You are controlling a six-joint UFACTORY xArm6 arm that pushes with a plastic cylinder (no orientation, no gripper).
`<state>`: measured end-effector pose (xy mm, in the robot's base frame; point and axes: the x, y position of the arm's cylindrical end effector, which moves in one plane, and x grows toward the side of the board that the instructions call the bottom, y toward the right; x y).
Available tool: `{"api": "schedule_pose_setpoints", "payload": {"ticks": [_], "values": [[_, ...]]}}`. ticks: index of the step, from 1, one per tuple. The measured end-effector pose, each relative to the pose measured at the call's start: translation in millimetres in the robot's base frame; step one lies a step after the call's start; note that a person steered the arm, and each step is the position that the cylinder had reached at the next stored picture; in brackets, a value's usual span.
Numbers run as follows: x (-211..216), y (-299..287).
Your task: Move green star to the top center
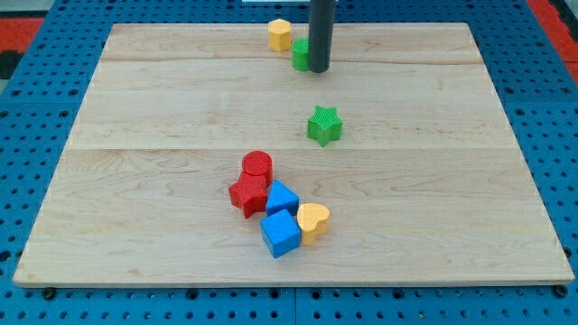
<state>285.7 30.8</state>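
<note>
The green star point(324, 125) lies on the wooden board point(163, 135), a little right of centre and above the middle. My tip point(319, 69) is at the view's top centre, well above the star. It stands right beside a second green block point(301, 55), whose shape is partly hidden by the rod.
A yellow block point(280, 34) sits at the top centre, left of the rod. A cluster lies below the centre: a red cylinder point(257, 166), a red star point(247, 194), a blue cube, a blue triangular block and a yellow heart point(313, 219).
</note>
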Motion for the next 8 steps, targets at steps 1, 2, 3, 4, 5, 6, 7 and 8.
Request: {"api": "schedule_pose_setpoints", "payload": {"ticks": [1,2,3,4,5,6,7,8], "values": [[-12,-17],[-15,-18],[0,41],[45,107],[122,134],[175,112],[178,51],[165,4]]}}
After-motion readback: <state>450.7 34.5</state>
